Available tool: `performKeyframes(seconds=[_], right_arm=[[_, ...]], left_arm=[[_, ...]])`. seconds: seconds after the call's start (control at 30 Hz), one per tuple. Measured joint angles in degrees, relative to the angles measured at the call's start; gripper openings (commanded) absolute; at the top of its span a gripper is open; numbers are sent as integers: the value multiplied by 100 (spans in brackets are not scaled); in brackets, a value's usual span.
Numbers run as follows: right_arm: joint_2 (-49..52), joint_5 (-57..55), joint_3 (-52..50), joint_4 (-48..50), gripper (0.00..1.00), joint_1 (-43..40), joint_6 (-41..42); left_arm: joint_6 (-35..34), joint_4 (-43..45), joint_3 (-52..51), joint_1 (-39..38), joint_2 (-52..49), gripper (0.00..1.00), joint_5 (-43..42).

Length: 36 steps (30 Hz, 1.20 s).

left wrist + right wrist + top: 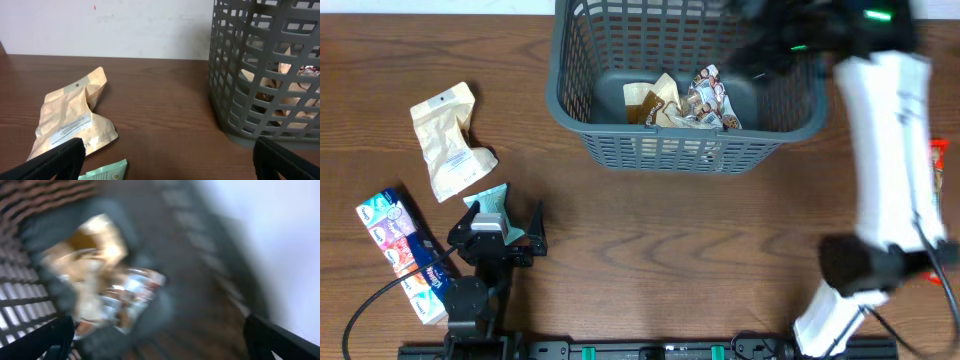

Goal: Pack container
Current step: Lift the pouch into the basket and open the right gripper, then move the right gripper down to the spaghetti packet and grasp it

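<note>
Dark wooden table (660, 250), with the large dark grey slotted plastic basket (590, 110) at twelve o'clock, packets (685, 100) inside. Right gripper (160, 340) hangs over it, released, looking empty. Left gripper (500, 222) at seven o'clock gapes above a mint-green packet (492, 198); next, I reckon: wait, while the right one goes for the red packet at the right.

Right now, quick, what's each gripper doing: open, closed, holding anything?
Left gripper: open, holding nothing, by the green packet.
Right gripper: open, holding nothing, over the basket; that view is blurred.

blurry packets (107, 280) in the container (20, 305)
</note>
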<state>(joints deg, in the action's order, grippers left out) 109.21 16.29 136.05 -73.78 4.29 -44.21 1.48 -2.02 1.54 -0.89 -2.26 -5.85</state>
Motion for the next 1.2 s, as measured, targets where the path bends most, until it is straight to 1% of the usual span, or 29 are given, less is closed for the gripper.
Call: performKeyframes(seconds=[0.1,0.13,0.23,0.33,0.4,0.47,0.53,0.73,0.87,0.97,1.1,1.2], right_arm=[[-675,-192,31,120,99,-949,686],[-890,-229,33,118,99,-1423,944],[-1226,-345,57,-24,99,-2559,1449],[-1320,-468,52,-367,99,-3591,1749],[-1305,-555,-79,-400,99,-4087,1882],[-1274,-629,-457,-299,99,-4597,1985],[-1224,-686,-901,-66,99,-4927,2037],[-944,-723,-2684,654,99,-5480,2120],[-778,-837,-3851,1342,99,-5536,2140],[-745,-909,-4542,1773,99,-5536,2144],[-680,-968,-5182,2179,99,-5536,2142],[-516,-977,-5333,2343,99,-5536,2142]], left_arm=[[0,2,0,0,0,99,2],[0,2,0,0,0,99,0],[0,2,0,0,0,99,0],[0,2,0,0,0,99,2],[-2,2,0,0,0,99,0],[-2,2,0,0,0,99,2],[0,2,0,0,0,99,2],[0,2,0,0,0,99,0],[0,2,0,0,0,99,0],[0,2,0,0,0,99,2],[0,2,0,0,0,99,0],[0,2,0,0,0,99,0]])
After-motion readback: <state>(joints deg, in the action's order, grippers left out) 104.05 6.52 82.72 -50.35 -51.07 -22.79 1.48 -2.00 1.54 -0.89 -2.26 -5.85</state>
